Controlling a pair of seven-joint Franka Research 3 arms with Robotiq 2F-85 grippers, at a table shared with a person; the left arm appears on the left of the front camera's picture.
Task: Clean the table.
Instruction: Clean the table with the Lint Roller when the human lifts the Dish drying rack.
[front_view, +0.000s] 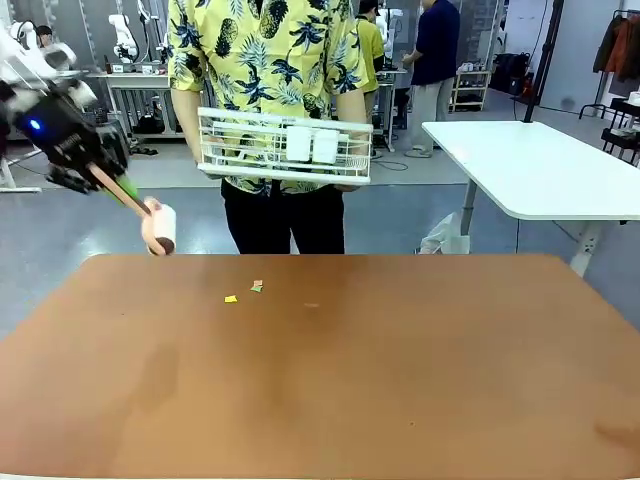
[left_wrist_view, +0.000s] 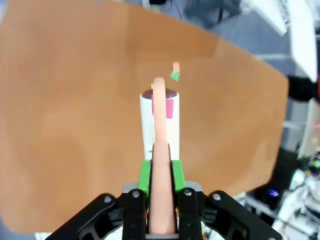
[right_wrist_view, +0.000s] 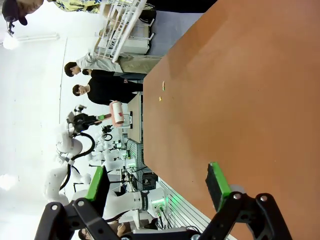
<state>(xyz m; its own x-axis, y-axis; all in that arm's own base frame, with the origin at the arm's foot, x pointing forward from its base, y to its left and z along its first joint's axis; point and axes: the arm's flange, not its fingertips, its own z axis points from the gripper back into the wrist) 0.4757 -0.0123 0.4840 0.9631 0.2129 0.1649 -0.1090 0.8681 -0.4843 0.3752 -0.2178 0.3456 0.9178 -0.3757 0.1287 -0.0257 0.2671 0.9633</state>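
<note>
Clamps left tool (left_wrist_view: 161, 170) on roller (front_view: 160, 228) handle, hovering off far-left edge of desk (front_view: 400, 380), poised to lift scraps (front_view: 245, 292) lying far, left of centre. Holds right tool (right_wrist_view: 156, 184) apart, idle, above desk.

Table (front_view: 400, 380): large, rectangular, rounded corners, smooth matte reddish-brown top. It stands level, with its near edge along the bottom of the front view and its far edge toward the person. The top is mostly bare. There is debris left of centre, near the far edge: one small yellow scrap (front_view: 231, 298), and a green-and-orange scrap (front_view: 257, 287) just beside it, to the right and slightly farther back. The two lie close but apart. In the left wrist view the green and orange bits sit against each other; cannot tell whether they are joined. There is faint darker mottling on the near left of the top.
</note>
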